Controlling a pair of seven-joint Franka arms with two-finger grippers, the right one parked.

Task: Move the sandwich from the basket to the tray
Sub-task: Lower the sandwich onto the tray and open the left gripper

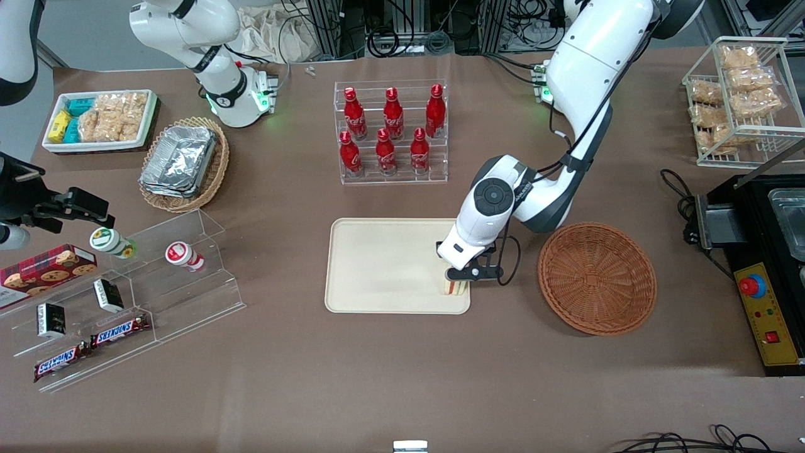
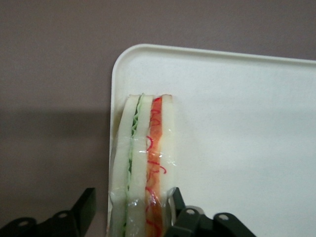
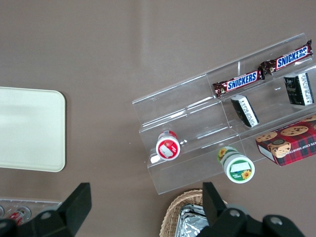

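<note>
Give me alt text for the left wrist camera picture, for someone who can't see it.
A sandwich with green and red filling stands on edge in a corner of a cream tray, close against its rim. The gripper is open, one finger on each side of the sandwich, and the brown table shows past the tray's edge.

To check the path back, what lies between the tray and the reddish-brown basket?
In the front view, only bare brown table separates the tray from the basket. The gripper, fingers open beside the sandwich, is over the tray's edge nearest that gap.

Left arm low, tool [image 1: 457,281] fingers parted.
</note>
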